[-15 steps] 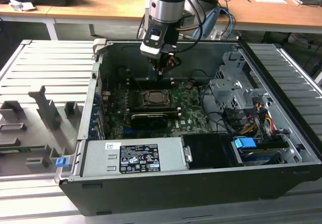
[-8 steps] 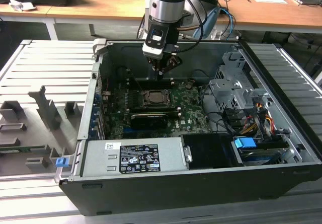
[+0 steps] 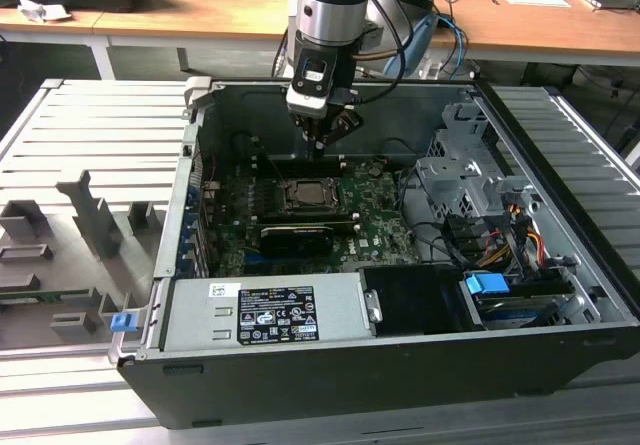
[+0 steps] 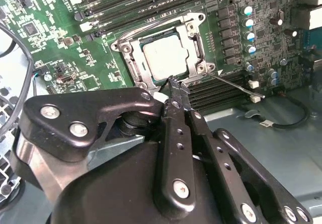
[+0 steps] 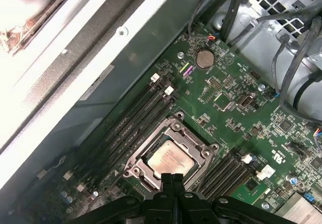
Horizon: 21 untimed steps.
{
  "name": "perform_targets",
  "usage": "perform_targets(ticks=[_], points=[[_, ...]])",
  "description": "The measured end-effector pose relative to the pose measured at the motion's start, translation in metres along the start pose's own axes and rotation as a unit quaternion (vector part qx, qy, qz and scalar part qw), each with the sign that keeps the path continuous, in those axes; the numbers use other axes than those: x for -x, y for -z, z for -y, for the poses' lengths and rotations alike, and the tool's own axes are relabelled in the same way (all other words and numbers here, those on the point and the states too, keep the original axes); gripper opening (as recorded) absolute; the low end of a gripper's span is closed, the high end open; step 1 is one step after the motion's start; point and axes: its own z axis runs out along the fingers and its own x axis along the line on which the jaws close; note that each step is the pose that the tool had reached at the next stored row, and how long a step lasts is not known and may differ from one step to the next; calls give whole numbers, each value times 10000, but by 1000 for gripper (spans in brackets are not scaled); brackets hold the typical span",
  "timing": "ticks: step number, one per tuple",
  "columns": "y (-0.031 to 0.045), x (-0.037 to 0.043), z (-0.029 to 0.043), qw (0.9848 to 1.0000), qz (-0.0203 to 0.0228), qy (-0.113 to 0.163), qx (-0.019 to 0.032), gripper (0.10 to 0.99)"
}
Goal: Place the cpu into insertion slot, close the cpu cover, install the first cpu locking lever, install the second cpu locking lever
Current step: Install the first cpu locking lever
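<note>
**Chip in, cover down: you are at the lever stage.**
Your gripper hangs just over one corner of the socket, fingers pressed together with nothing between them. The chip lies flat in the socket under the cover. One thin lever juts out beside it and looks unlatched, so I judge the locking unfinished. It calls for tips set squarely on that slim rod. The green board sits deep in an open computer case on a ribbed grey bench, with wooden desks behind.
</note>
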Motion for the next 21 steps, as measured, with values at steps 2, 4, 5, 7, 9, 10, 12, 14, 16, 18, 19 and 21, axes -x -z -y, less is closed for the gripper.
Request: perform_targets(ticks=[2, 4, 5, 7, 9, 10, 12, 14, 16, 18, 19, 21], points=[[0, 0, 0, 10000, 2, 99, -1, 106], [0, 0, 0, 9998, 6, 216, -3, 106], [0, 0, 0, 9995, 8, 308, -4, 106], [0, 0, 0, 9987, 13, 512, -7, 106], [0, 0, 0, 9967, 20, 813, -11, 106], [0, 0, 0, 9961, 22, 886, -13, 106], [0, 0, 0, 9939, 28, 1100, -16, 106], [0, 0, 0, 9924, 31, 1228, -17, 106], [0, 0, 0, 9908, 34, 1353, -20, 106], [0, 0, 0, 9891, 37, 1475, -21, 106], [0, 0, 0, 9882, 38, 1530, -22, 106], [0, 0, 0, 9862, 41, 1652, -24, 106]])
